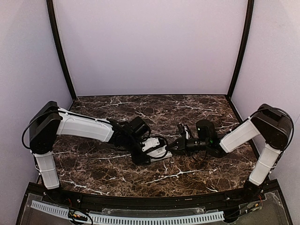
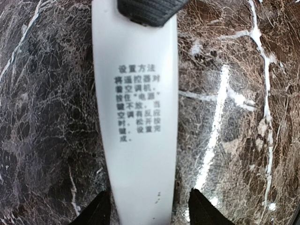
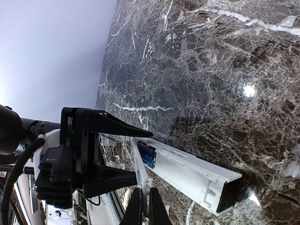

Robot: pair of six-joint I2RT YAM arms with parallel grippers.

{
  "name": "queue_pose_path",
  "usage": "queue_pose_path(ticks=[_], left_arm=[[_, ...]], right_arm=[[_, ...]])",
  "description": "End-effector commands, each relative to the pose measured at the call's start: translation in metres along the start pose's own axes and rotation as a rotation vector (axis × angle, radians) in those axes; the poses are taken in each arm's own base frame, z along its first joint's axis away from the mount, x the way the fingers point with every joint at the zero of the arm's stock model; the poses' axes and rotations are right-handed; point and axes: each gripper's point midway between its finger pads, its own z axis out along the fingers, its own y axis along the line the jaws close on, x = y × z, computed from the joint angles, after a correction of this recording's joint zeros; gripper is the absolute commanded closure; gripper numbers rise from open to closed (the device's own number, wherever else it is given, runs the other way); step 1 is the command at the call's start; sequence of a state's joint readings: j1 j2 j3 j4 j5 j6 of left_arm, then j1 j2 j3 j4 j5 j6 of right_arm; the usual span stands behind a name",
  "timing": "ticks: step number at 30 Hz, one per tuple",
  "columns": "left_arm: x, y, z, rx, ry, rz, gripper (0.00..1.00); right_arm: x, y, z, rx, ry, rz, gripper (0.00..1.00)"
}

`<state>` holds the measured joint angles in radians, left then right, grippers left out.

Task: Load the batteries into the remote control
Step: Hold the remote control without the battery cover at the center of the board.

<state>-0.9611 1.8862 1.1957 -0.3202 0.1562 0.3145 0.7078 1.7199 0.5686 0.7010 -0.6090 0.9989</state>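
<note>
Left wrist view: the remote control (image 2: 140, 140) runs straight out from the left hand (image 2: 150, 208), its white back face up and bearing a block of black printed characters (image 2: 139, 103). The two dark fingers (image 2: 101, 213) of that hand sit on either side of the near end, with a gap showing beside the right one. A dark ribbed piece (image 2: 147, 10) overlaps the far end; what it is cannot be told from this view.

Right wrist view: the remote control is seen from the side, lying low over the marble worktop (image 3: 225, 70); contact with the surface cannot be confirmed. Its long compartment is open, and one blue battery (image 3: 147, 155) sits inside at the end nearest the left hand. A thin white flap (image 3: 139, 164) stands out from the body beside that battery. The right hand (image 3: 144, 206) has its fingertips pressed almost together on the lower edge of this flap.

Top external view: both arms reach inward and meet near the middle of the worktop.
</note>
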Motion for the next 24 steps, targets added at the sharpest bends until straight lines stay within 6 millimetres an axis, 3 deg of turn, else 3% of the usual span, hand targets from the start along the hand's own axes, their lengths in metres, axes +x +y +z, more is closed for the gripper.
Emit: queue_pose_path(ticks=[1, 5, 12, 17, 19, 24], left_arm=[[0.002, 0.000, 0.000, 0.012, 0.029, 0.017, 0.39], [-0.004, 0.004, -0.002, -0.006, 0.019, 0.025, 0.29], [-0.013, 0.004, -0.002, 0.021, 0.030, 0.064, 0.29], [-0.012, 0.005, 0.004, 0.047, 0.045, 0.056, 0.23], [-0.010, 0.004, 0.007, 0.060, 0.058, 0.054, 0.24], [-0.006, 0.001, 0.011, 0.086, 0.079, 0.040, 0.44]], right_arm=[[-0.004, 0.001, 0.001, -0.045, -0.017, 0.017, 1.00], [-0.001, 0.002, 0.004, -0.078, 0.002, 0.035, 1.00], [-0.001, 0.004, 0.001, -0.088, -0.008, 0.045, 1.00], [-0.002, 0.004, 0.000, -0.083, -0.014, 0.048, 1.00], [-0.001, 0.001, 0.001, -0.075, -0.013, 0.054, 1.00], [0.000, -0.005, 0.003, -0.066, -0.013, 0.071, 1.00]])
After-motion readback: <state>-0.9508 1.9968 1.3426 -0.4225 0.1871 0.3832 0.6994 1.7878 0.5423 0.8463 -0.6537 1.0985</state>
